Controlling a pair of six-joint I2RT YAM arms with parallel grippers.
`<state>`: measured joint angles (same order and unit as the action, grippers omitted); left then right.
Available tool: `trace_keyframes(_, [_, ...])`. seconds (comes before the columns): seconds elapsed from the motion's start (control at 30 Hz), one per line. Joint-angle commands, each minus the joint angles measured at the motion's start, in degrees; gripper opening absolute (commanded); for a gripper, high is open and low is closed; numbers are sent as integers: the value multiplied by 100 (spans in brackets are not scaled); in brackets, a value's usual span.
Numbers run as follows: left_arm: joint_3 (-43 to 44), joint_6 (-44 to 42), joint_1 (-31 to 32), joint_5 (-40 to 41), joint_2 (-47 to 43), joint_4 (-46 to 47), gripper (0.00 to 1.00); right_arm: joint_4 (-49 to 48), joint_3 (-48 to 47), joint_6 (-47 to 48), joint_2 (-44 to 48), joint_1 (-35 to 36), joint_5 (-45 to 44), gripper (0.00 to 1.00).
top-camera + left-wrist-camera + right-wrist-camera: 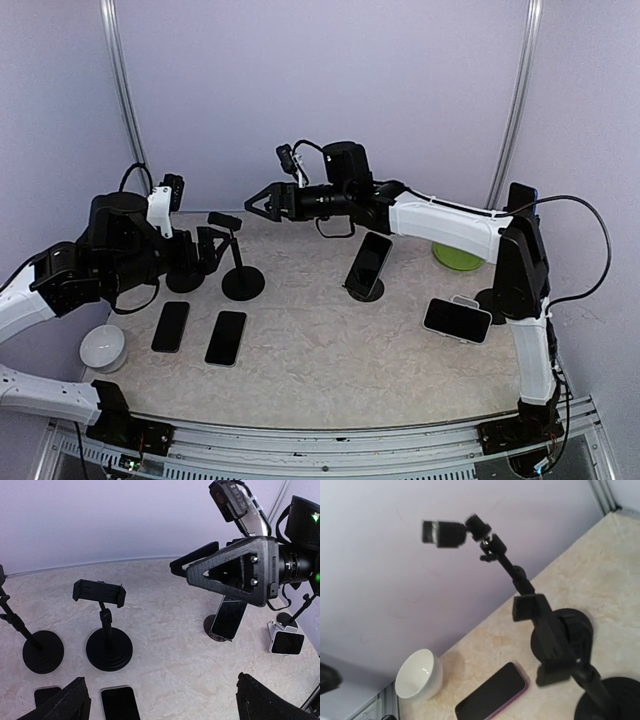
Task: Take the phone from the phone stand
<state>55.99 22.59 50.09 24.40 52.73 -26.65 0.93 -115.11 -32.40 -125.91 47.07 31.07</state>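
Centre of counter (320, 360): phone (368, 262) leans in its round stand (366, 290). Probably light, rigid, slick glass, breakable; pinch its long edges. Right tool (255, 203) spread, empty, raised; left tool (165, 700) wide open.

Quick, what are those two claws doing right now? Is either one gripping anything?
Left gripper: open, holding nothing.
Right gripper: open, holding nothing.

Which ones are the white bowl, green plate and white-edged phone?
white bowl (103, 346): top view, its middle.
green plate (458, 260): top view, its visible front part.
white-edged phone (457, 320): top view, its dark screen.
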Motion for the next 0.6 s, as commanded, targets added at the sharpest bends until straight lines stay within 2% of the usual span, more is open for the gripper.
trace_keyframes(0.0, [354, -123, 188, -70, 442, 236, 99, -292, 882, 54, 888, -208, -60, 88])
trace_keyframes(0.37, [1312, -657, 642, -824, 2131, 451, 99, -299, 3302, 15, 2868, -820, -376, 89])
trace_keyframes(0.57, [1337, -662, 696, -1003, 2312, 749, 99, 3, 4133, -2, 3587, -1500, -504, 89])
